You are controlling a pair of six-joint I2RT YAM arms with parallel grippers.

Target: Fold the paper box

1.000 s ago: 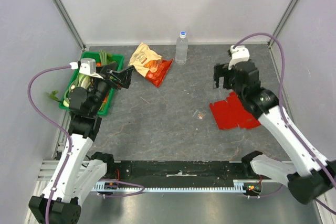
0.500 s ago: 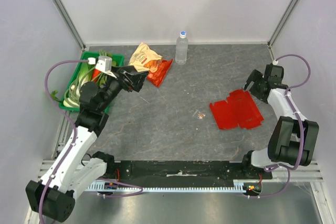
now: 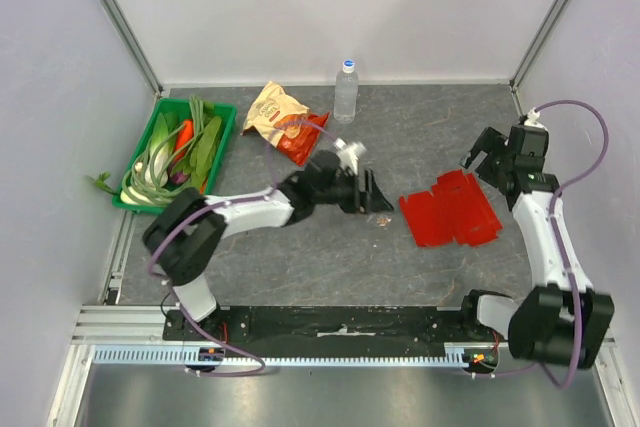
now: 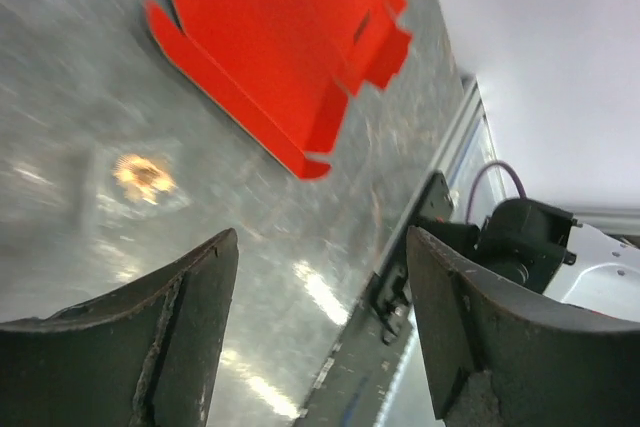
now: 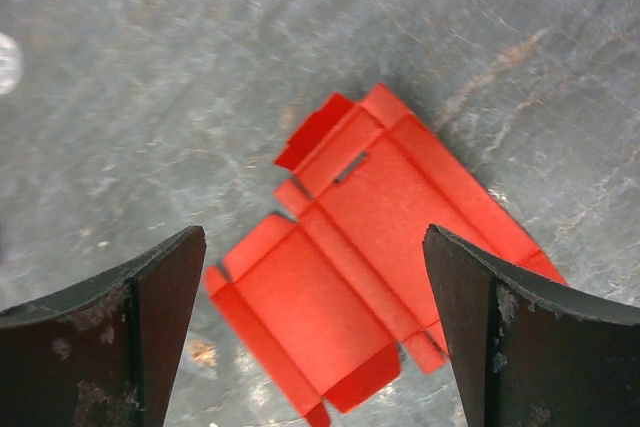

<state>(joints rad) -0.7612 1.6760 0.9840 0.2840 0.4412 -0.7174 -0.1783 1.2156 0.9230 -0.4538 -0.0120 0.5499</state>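
Observation:
The paper box (image 3: 450, 209) lies flat and unfolded on the grey table, right of centre, a bright red sheet with creases and small flaps. My left gripper (image 3: 380, 197) reaches low across the table and is still moving just left of the sheet, apart from it. In the left wrist view the left gripper (image 4: 320, 247) is open and empty, with the paper box (image 4: 285, 37) ahead of it. My right gripper (image 3: 478, 155) hovers at the sheet's far right corner. In the right wrist view the right gripper (image 5: 312, 237) is wide open above the paper box (image 5: 370, 247), holding nothing.
A green tray (image 3: 226, 115) of vegetables stands at the back left. A crinkled snack bag (image 3: 285, 119) and a water bottle (image 3: 346, 92) are near the back wall. A small orange scrap (image 3: 382, 219) lies just left of the sheet.
My left arm has swung from over the green tray to the table's middle, still moving beside the red sheet. The right arm drew back to the right and is still moving.

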